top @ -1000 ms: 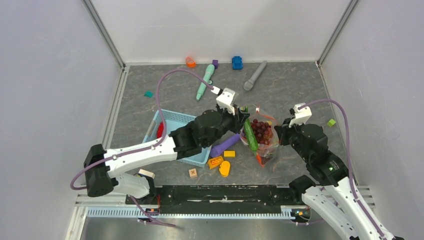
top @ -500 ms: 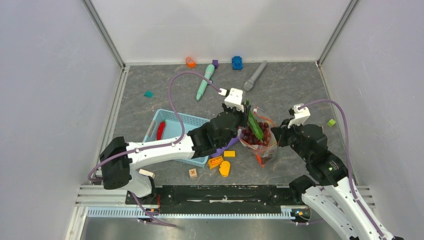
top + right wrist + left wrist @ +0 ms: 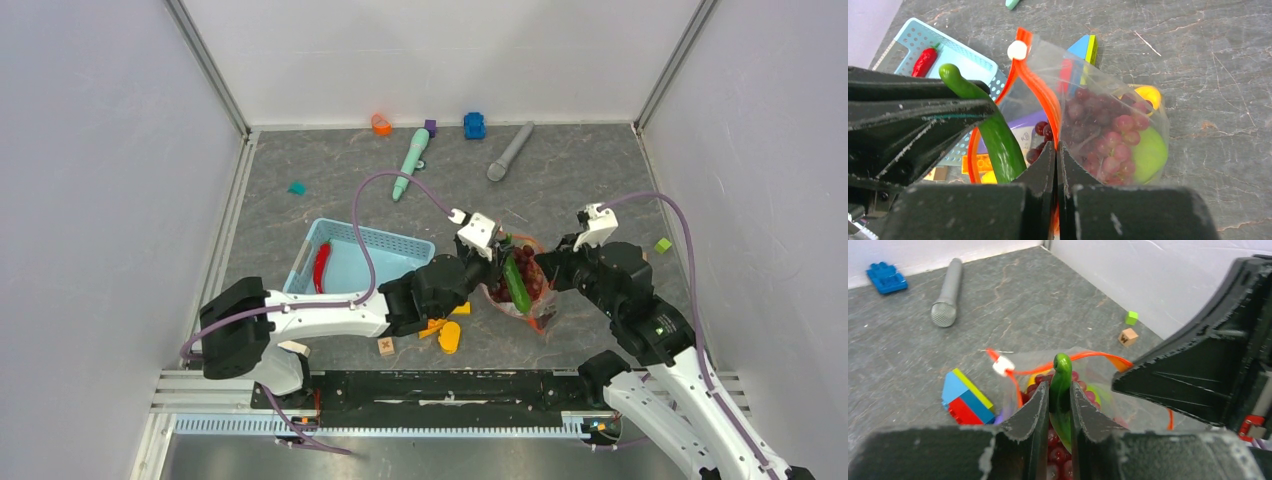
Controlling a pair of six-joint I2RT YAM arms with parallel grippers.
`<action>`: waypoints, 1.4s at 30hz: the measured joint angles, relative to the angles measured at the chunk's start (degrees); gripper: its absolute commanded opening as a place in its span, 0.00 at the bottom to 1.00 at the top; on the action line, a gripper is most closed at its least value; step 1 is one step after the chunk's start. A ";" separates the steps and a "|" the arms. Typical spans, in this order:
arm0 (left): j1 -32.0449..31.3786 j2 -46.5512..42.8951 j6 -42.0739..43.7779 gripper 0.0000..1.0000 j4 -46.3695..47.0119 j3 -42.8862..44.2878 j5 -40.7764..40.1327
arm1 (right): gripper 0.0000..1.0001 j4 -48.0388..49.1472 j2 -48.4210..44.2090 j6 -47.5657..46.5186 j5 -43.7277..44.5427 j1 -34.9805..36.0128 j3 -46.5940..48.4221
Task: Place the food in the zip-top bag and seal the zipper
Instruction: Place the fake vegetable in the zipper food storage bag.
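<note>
The clear zip-top bag (image 3: 537,300) lies at centre right, mouth held open, with dark grapes (image 3: 1103,130), a green apple (image 3: 1150,152) and a yellow piece (image 3: 1148,93) inside. My left gripper (image 3: 506,263) is shut on the green vegetable (image 3: 1061,385) and holds it in the bag's mouth, tip over the grapes. My right gripper (image 3: 1056,150) is shut on the orange-red zipper strip (image 3: 1048,107). The white slider (image 3: 1017,50) sits at the strip's far end. A red chilli (image 3: 320,265) lies in the light-blue basket (image 3: 370,250).
Orange and yellow blocks (image 3: 432,325) and a wooden cube (image 3: 386,346) lie near the left arm. A coloured block (image 3: 965,397) sits beside the bag. A grey microphone (image 3: 510,152), teal pen (image 3: 410,163), blue toy (image 3: 474,125) and green cube (image 3: 662,245) lie farther off.
My left gripper has lowered the green vegetable deeper into the bag's open mouth. My right gripper has kept its hold on the bag's edge.
</note>
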 measured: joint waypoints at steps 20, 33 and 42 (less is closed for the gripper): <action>-1.27 3.30 -6.45 0.02 -9.27 5.14 -2.56 | 0.00 3.89 -2.62 4.28 -0.74 -0.02 0.17; -7.67 7.67 -12.37 0.02 -0.83 6.08 -34.95 | 0.00 10.14 -3.41 10.54 -0.02 -0.02 -4.20; -10.71 13.53 -7.65 0.02 7.32 9.20 -46.27 | 0.00 10.56 -3.39 12.44 -0.17 -0.02 -4.61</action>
